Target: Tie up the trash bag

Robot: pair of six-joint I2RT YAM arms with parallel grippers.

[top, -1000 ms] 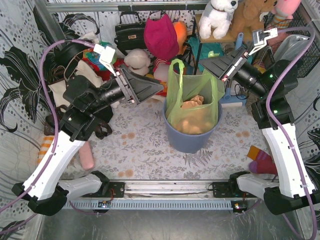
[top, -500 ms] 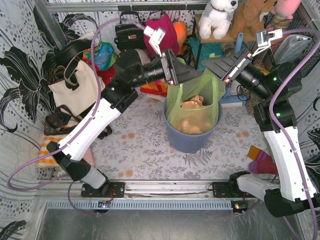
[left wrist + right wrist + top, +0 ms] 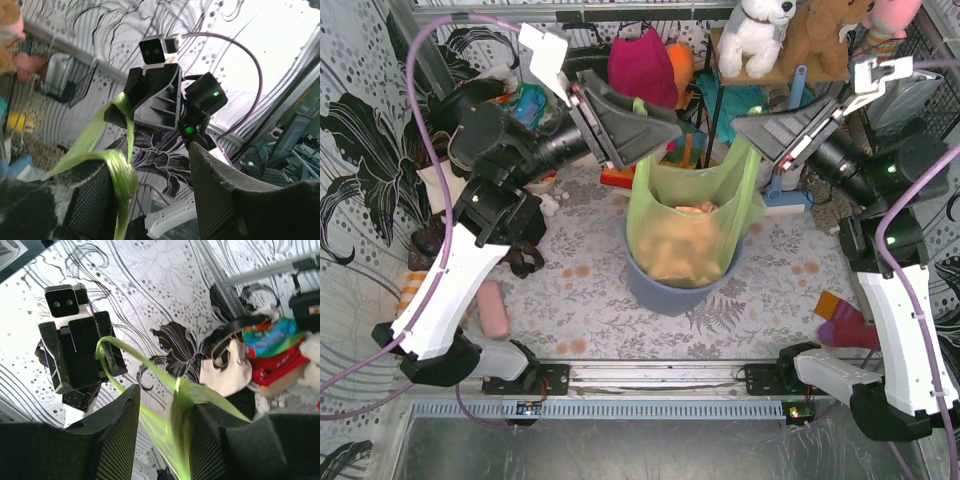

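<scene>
The trash bag (image 3: 685, 235), lime-green with tan paper showing through, hangs stretched upward, its lower part still in the blue-grey bin (image 3: 665, 295). My left gripper (image 3: 662, 125) is at its left handle and my right gripper (image 3: 742, 123) at its right handle, both above the bin. In the left wrist view the left gripper (image 3: 152, 160) stands open, a bunched green handle (image 3: 120, 175) hooked over one finger. In the right wrist view the right gripper (image 3: 165, 397) is also open, the other handle (image 3: 197, 395) draped on one finger. Each wrist view shows the opposite gripper.
Behind the bin stand a magenta bag (image 3: 640, 65), a black handbag (image 3: 582, 52) and a shelf with a white plush toy (image 3: 755, 35). A pink roll (image 3: 495, 308) lies at the left and a striped sock (image 3: 845, 320) at the right. Patterned walls close both sides.
My left gripper swung in to the bag's left handle, hooked it and rose. Both grippers lifted, pulling the bag up and leftward. The bin shifted left with it.
</scene>
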